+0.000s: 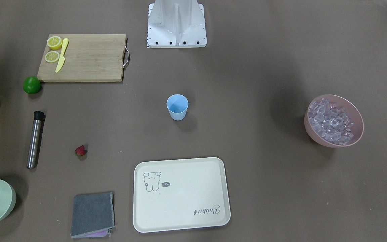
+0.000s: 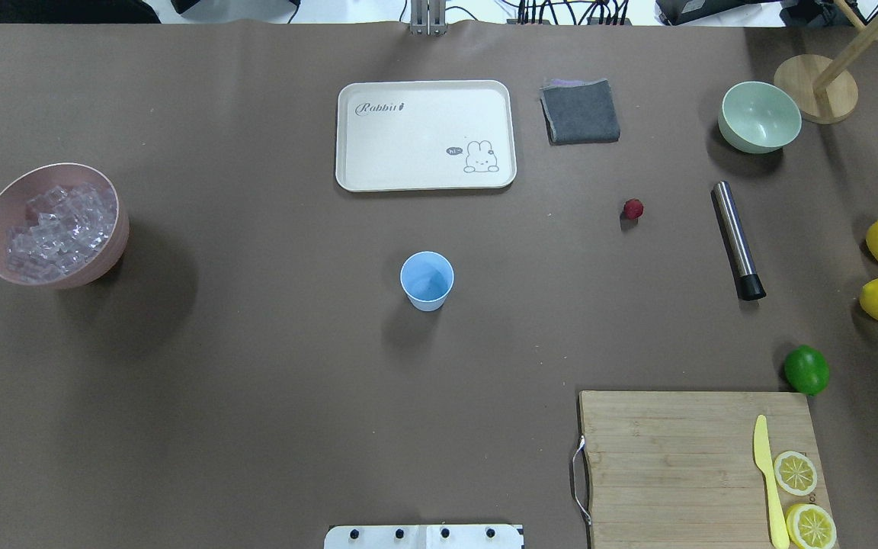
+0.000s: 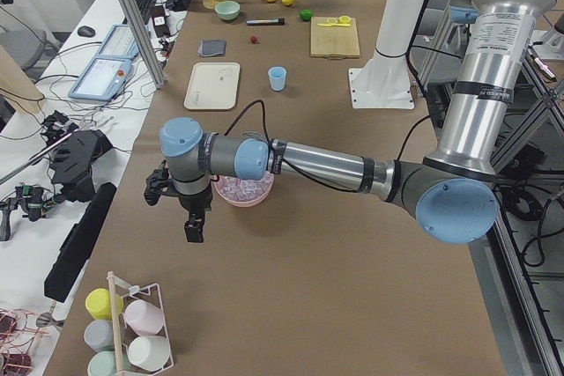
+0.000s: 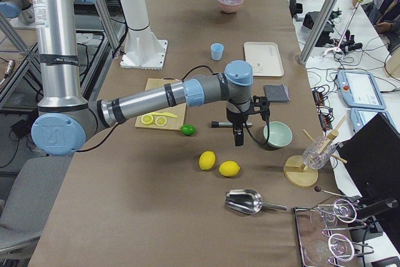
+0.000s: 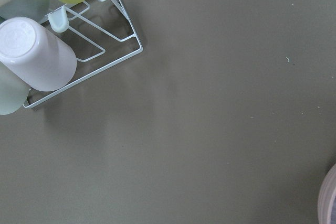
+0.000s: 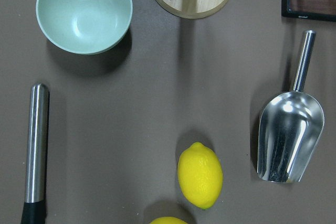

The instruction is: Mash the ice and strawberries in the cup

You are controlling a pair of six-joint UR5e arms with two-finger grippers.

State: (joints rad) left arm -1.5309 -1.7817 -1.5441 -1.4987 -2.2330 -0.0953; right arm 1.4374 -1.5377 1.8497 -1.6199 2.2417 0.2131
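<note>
Seen from over the robot's shoulders, the cup (image 2: 427, 280) stands upright on the brown table (image 2: 256, 381), alone in the middle and touching nothing. Take the cup as the centre of the dial: the ice (image 2: 58, 229) is heaped in the pink bowl (image 2: 49, 165) well away at nine o'clock, the strawberry (image 2: 633, 209) lies by itself on the table at about two, and the cream tray (image 2: 424, 145) sits at twelve. Past the strawberry, at roughly three, a steel rod (image 2: 737, 240) with a black tip lies flat, and the cutting board (image 2: 668, 465) (lemon slices (image 2: 796, 473) and a yellow knife (image 2: 767, 480) at its right end) is down at four. Neither arm is near the cup. The left gripper (image 3: 193, 230) hangs pointing down just beside the pink bowl, on the side away from the cup, with a wire rack of cups (image 3: 132, 336) further out; only the side camera catches it, and I cannot tell whether its fingers are apart or together. The right gripper (image 4: 238, 139) hangs over the other end of the table, among the steel rod, the pale green bowl (image 4: 277, 134) and two lemons (image 4: 209, 160); there too I cannot tell how its fingers stand
</note>
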